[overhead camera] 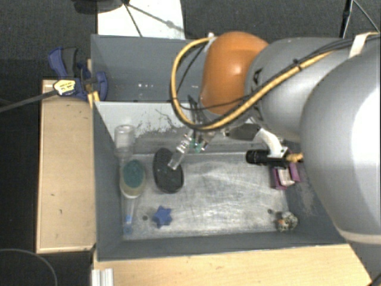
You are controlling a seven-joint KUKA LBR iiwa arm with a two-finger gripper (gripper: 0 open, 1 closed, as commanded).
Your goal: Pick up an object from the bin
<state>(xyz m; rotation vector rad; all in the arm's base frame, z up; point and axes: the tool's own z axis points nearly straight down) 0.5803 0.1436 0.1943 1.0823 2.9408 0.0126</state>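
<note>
Gripper [176,161] hanging over black oval disc [166,179]; teal-lidded jar [132,177] crowding it beside bin wall [109,159]. Claw state unreadable. Bare floor [232,192] lying open rightward.

My arm [324,106]: grey, bulky, entering from the view's right and reaching leftward, its broad links covering the right side. My wrist: capped with a rounded orange cover [229,70], with yellow-and-black cables [177,82] looping around its left side. My gripper [178,155]: slender, hanging below the cover, angled down and to the left.
</note>
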